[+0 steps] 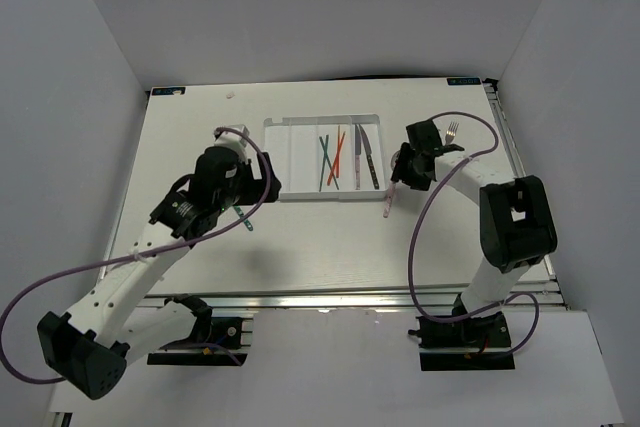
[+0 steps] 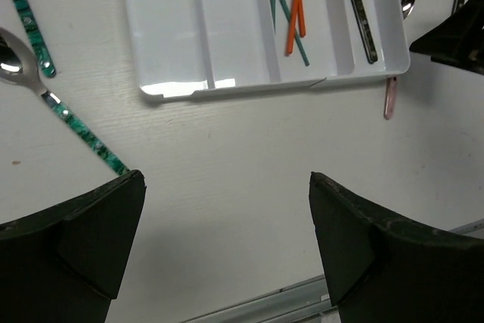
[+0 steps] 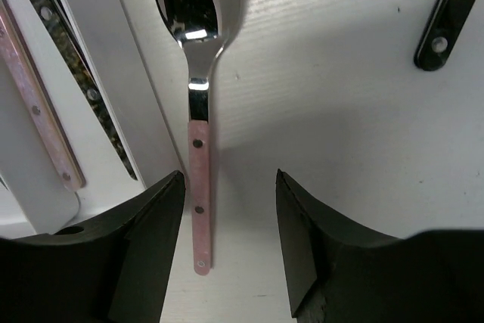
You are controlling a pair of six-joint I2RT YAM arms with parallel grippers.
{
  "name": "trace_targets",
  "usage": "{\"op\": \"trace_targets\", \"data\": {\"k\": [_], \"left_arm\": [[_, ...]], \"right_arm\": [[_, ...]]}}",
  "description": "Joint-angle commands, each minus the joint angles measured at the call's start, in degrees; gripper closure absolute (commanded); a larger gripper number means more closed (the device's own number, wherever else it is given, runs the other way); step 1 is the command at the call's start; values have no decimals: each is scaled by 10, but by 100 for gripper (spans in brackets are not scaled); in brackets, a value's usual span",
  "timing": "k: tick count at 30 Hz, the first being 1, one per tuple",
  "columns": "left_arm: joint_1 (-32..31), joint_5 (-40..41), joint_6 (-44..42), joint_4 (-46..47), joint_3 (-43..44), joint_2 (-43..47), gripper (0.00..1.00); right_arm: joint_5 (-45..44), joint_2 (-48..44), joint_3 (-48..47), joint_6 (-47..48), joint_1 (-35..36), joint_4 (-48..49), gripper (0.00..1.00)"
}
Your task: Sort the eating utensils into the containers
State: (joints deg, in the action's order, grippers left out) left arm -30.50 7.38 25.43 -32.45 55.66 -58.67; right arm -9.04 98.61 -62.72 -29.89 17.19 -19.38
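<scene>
White table (image 1: 330,247), plain white walls, nothing fancy. The tray (image 1: 290,162) sits toward the far side with chopsticks (image 1: 333,159) and a knife (image 1: 371,162) already in its right-hand slots. My target is the pink spoon (image 3: 198,164), lying flat on the table just beside the tray's right edge, bowl toward the far side. The right gripper (image 3: 229,194) hangs over the handle with its fingers partway apart. The handle sits in the gap, closer to one finger, and neither touches it as far as I can see, so no grip yet. The left gripper (image 2: 227,209) is spread wide over bare table with nothing in it, and a teal spoon (image 2: 45,96) lies nearby. I reckon the pink spoon is light and stiff, but thin and flat to the surface, and the metal bowl looks slick. So I'd pinch the handle across its width around the middle, low down, since grabbing near the end would probably let it swing.
</scene>
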Motion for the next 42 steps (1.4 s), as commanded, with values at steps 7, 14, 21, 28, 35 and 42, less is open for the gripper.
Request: {"op": "trace_targets", "data": {"k": [7, 14, 21, 28, 35, 42], "left_arm": [[-2, 8, -1, -46, -66, 89, 2], [-1, 7, -5, -48, -63, 92, 2], [-1, 5, 0, -39, -77, 89, 2], [-1, 7, 2, -40, -78, 95, 2], [-1, 9, 2, -39, -79, 95, 2], [-1, 7, 1, -39, -78, 95, 2]], "right_arm": [[20, 46, -52, -5, -25, 18, 45], [52, 75, -57, 4, -30, 27, 46], [57, 67, -51, -8, -37, 35, 46], [61, 88, -81, 0, -37, 11, 46], [70, 127, -94, 9, -38, -9, 51], [2, 104, -72, 42, -39, -43, 62]]}}
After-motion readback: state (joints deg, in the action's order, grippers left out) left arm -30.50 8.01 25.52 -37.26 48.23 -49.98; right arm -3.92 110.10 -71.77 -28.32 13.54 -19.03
